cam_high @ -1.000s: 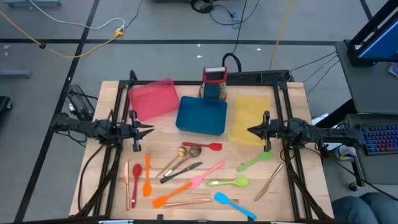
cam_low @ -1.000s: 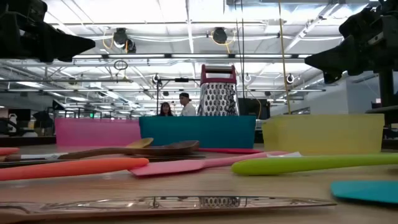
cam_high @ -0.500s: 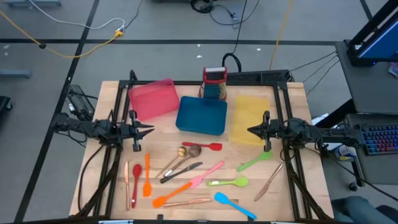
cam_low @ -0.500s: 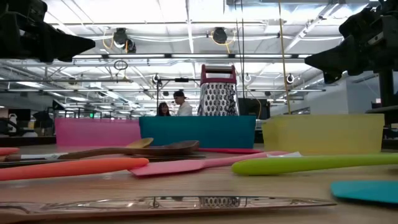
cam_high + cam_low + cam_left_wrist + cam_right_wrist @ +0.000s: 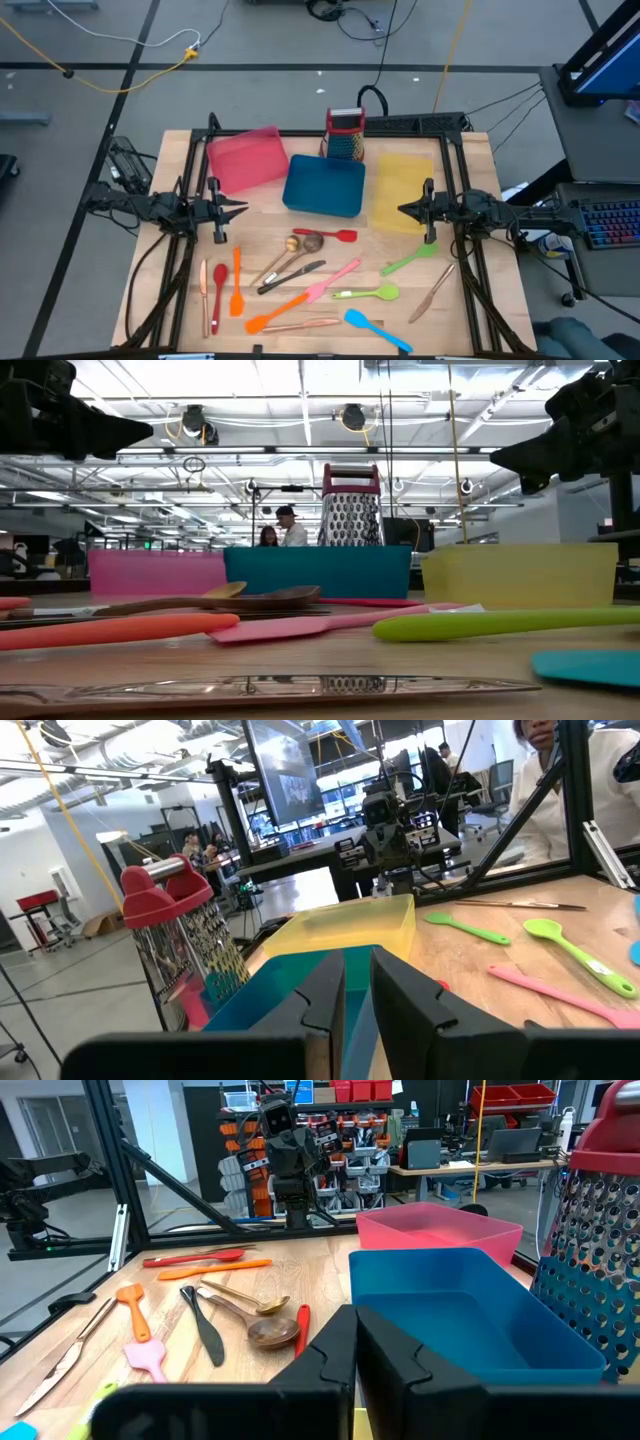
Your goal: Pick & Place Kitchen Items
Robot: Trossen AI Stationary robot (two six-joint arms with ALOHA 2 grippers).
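Both pincers idle above the utensils

Your left pincer is barely parted, empty; right pincer closed, empty; utensils fill the lower surface.

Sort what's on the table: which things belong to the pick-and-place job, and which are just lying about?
Job:
- orange spatula
- pink spatula
- blue spatula
- two green spoons
- red spoon
- table knife
- pink tray, blue tray, yellow tray, likely drop-off spots

Lying about:
- cheese grater
- black cable
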